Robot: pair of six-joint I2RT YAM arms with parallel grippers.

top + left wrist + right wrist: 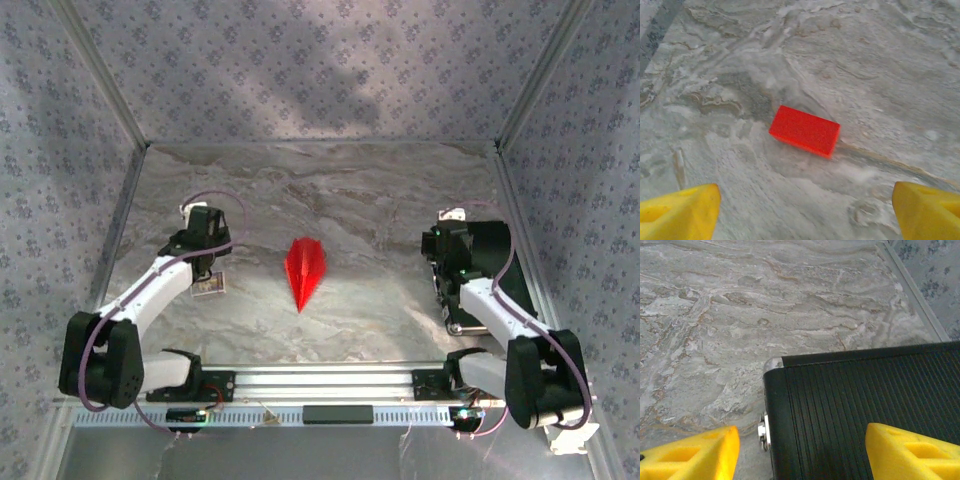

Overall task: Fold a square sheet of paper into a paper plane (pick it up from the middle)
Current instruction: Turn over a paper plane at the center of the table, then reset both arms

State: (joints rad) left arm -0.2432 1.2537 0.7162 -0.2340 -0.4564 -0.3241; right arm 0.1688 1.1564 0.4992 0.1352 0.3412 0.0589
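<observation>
Centre of the top view: paper plane [304, 272], a narrow red dart flat on the marble-patterned table [380, 200], tip toward the bottom edge, well apart from both arms. Left wrist view: left gripper [805, 207] spread wide, holding nothing, yellow fingertips [682, 210] at the bottom corners, small red rectangular piece [805, 131] mid-frame beyond them. Right wrist view: right gripper [801, 452] only part open and empty, over a black ribbed case [865, 400] at lower right.
</observation>
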